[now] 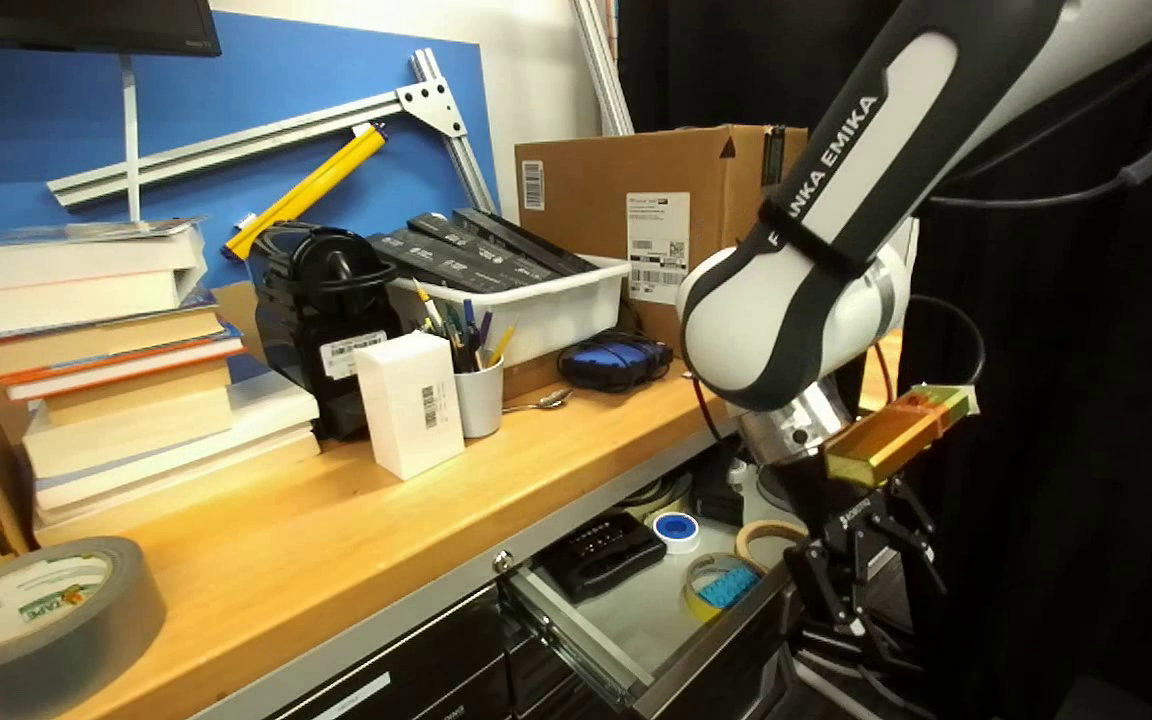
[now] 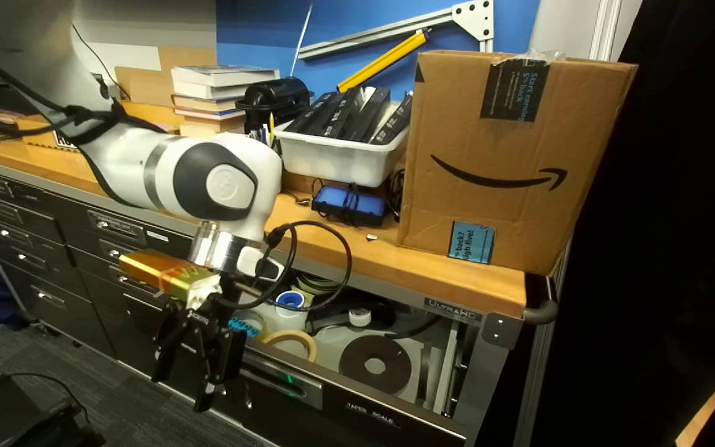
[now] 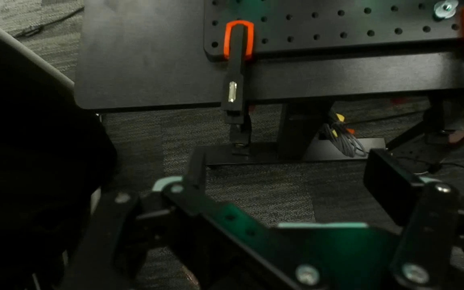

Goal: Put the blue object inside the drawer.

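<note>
The light-blue object (image 1: 731, 586) lies inside the open drawer (image 1: 716, 642), on or against a yellowish tape roll (image 1: 699, 600); I cannot tell which. The blue object (image 2: 244, 326) also shows in an exterior view, partly hidden behind my gripper. The drawer (image 2: 364, 393) is pulled out from under the wooden bench. My gripper (image 1: 894, 610) is open and empty, fingers pointing down, outside the drawer in front of its front panel. It also shows open in an exterior view (image 2: 187, 380) and in the wrist view (image 3: 294, 177), where floor and a black table show beyond the fingers.
The drawer also holds a black case (image 1: 601, 553), a blue-centred white roll (image 1: 676, 530) and a dark tape roll (image 2: 375, 365). A white box (image 1: 411, 405), navy device (image 1: 616, 362) and cardboard box (image 2: 512, 161) stand on the bench. A black table (image 3: 151, 64) shows in the wrist view.
</note>
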Robot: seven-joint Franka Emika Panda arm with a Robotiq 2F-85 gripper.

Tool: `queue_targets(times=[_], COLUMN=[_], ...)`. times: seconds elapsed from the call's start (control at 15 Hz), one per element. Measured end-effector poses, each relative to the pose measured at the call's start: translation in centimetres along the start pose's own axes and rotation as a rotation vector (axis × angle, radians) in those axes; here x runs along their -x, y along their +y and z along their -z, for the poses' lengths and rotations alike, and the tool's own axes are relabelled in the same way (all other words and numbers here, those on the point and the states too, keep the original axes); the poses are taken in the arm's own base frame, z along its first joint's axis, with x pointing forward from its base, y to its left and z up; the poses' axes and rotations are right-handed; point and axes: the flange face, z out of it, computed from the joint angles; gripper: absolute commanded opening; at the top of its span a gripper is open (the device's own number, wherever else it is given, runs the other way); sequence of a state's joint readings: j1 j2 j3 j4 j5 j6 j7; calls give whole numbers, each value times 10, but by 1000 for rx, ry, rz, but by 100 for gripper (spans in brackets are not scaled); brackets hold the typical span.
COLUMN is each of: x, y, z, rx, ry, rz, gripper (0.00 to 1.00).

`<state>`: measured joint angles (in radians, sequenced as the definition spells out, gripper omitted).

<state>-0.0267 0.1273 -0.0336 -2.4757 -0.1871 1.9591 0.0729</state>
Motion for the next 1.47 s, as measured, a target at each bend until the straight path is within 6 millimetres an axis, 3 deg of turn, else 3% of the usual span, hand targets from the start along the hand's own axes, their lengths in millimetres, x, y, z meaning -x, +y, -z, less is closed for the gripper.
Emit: queue_targets(times=[0.27,0.4,1.07,1.47], x=[-22,-28,-62,-73], y=[-20,-28,-84,-103], z=[-19,-19,29,53], rx=[-4,-22,-46,22], ry=[111,194,665,904], rz=[-106,-171,-402,-499], gripper=[100,100,100,100])
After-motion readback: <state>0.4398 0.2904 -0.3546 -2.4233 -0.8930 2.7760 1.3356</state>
